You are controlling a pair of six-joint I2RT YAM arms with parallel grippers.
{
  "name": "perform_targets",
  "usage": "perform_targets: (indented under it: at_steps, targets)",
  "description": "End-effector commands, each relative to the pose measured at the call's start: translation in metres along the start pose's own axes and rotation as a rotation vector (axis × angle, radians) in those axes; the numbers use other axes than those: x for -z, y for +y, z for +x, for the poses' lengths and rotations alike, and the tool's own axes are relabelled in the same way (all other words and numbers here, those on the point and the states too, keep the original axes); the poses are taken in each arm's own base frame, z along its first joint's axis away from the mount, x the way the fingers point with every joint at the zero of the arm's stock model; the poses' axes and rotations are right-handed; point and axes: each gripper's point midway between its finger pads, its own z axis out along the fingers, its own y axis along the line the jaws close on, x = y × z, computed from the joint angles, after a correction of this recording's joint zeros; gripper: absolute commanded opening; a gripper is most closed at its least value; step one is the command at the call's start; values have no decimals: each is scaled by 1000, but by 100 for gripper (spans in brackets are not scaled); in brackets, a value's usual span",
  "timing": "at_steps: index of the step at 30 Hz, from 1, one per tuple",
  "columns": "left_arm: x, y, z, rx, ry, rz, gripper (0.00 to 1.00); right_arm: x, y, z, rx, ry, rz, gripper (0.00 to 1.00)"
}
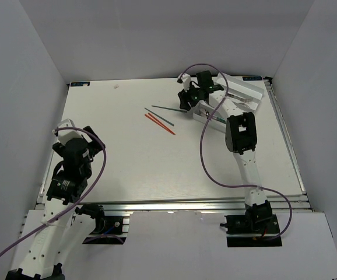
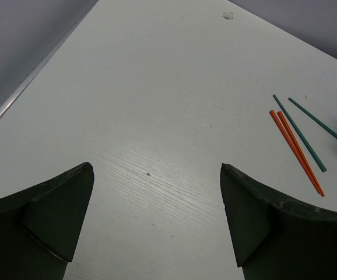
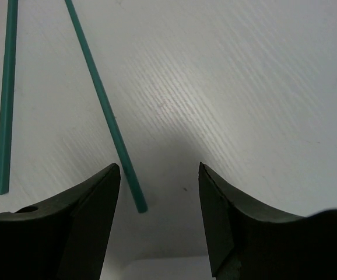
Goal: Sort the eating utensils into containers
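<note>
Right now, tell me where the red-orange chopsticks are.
In the top view the red-orange chopsticks lie together on the table, just nearer than the green chopsticks and left of the tray.

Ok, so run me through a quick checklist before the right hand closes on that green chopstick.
1. The right hand is open: ok.
2. End of the green chopstick sits between its jaws: ok, though off-centre.
3. The second green chopstick is outside the grip: ok.
4. The red-orange chopsticks lie apart from the target: ok.
5. The left hand is open and away from the chopsticks: ok.
6. Free slot in the tray: cannot tell, mostly hidden.
</note>
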Motion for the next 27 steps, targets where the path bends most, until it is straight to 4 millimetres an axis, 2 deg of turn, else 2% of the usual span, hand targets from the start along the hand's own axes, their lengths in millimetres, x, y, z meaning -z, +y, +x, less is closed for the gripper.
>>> perform_targets:
  at_steps: [1, 10, 16, 19, 21, 24, 25, 27]
  targets:
    - [0, -5, -4, 1, -11, 20, 98, -12, 17, -1, 36, -3, -59, 62]
    - [0, -4, -4, 1, -11, 18, 98, -26, 27, 7, 84, 19, -82, 61]
    - [2, -3, -6, 4, -16, 19, 98, -28, 36, 13, 111, 30, -130, 45]
    - [2, -3, -6, 8, -22, 18, 98, -30, 44, 18, 143, 40, -165, 31]
    - [3, -2, -7, 10, -24, 17, 98, -30, 44, 21, 157, 44, -170, 29]
    - [3, -2, -8, 11, -26, 20, 98, -32, 46, 35, 191, 82, -172, 22]
    - [3, -2, -8, 12, -27, 17, 98, -35, 49, 48, 196, 113, -176, 13]
    - [4, -1, -8, 15, -30, 17, 98, -35, 49, 55, 216, 131, -178, 9]
